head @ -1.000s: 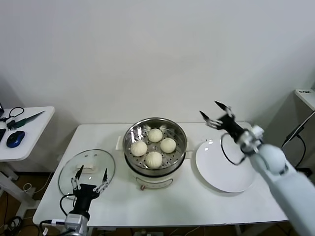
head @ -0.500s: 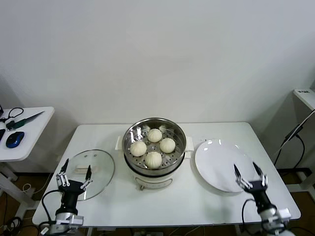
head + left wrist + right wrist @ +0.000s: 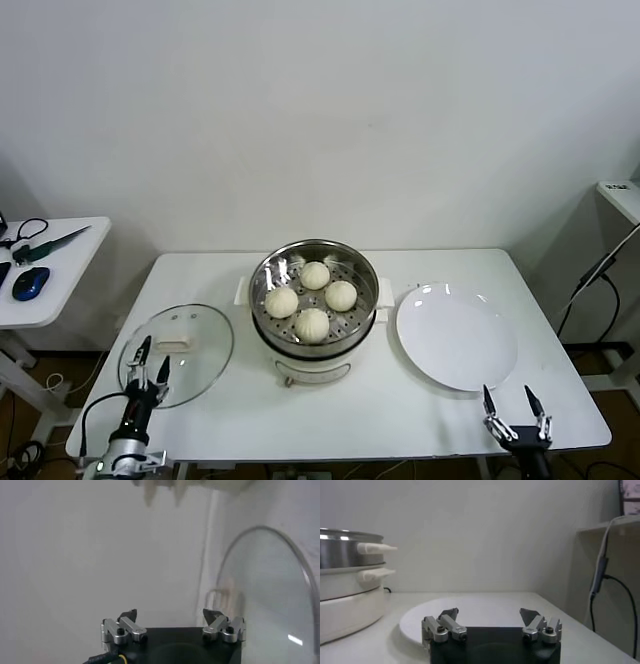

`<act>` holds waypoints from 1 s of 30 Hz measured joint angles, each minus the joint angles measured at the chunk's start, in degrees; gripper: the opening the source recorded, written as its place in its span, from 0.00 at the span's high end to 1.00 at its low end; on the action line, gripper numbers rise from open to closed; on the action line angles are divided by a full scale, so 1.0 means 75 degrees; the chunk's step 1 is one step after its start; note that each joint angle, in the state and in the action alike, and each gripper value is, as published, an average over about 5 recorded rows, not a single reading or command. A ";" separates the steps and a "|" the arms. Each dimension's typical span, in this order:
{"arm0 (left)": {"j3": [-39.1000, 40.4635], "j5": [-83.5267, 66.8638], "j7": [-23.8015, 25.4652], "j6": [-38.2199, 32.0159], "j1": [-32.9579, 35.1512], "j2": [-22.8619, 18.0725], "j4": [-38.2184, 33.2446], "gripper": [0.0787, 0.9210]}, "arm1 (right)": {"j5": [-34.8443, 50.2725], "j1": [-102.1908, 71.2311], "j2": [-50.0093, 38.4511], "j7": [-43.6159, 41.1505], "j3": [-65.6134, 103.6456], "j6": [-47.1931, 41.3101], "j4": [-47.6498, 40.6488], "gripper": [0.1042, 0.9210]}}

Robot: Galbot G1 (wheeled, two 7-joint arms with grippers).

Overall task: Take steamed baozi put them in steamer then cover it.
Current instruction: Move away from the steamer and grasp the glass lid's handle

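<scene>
The steamer [image 3: 370,272] stands at the table's middle on its white pot base [image 3: 330,362], with several off-white steamed baozi [image 3: 312,324] lying in the steel basket. The cover [image 3: 200,345], a clear glass lid with a white handle [image 3: 172,346], lies flat on the table left of the steamer. My left gripper [image 3: 150,360] is well above the table by the lid's near-left rim, open and empty; its wrist view shows the lid [image 3: 272,595] ahead of the left gripper [image 3: 170,615]. My right gripper [image 3: 515,404] is open and empty at the front right, near the plate's edge.
A flat white plate [image 3: 457,336] lies right of the steamer and shows bare in the right wrist view [image 3: 475,609] beyond the right gripper [image 3: 490,614], with the steamer [image 3: 345,550] to one side. A side table [image 3: 60,262] with tools stands at far left.
The right arm has dropped from high behind the plate to the front right table edge. The left gripper has drawn back toward the front left, off the lid's handle. Both stayed open.
</scene>
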 measured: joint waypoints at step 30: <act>0.0237 0.1521 -0.0085 0.0345 -0.1692 -0.0141 0.1908 0.25 | -0.0333 -0.0187 0.0622 0.0072 -0.0017 0.0281 -0.0191 0.12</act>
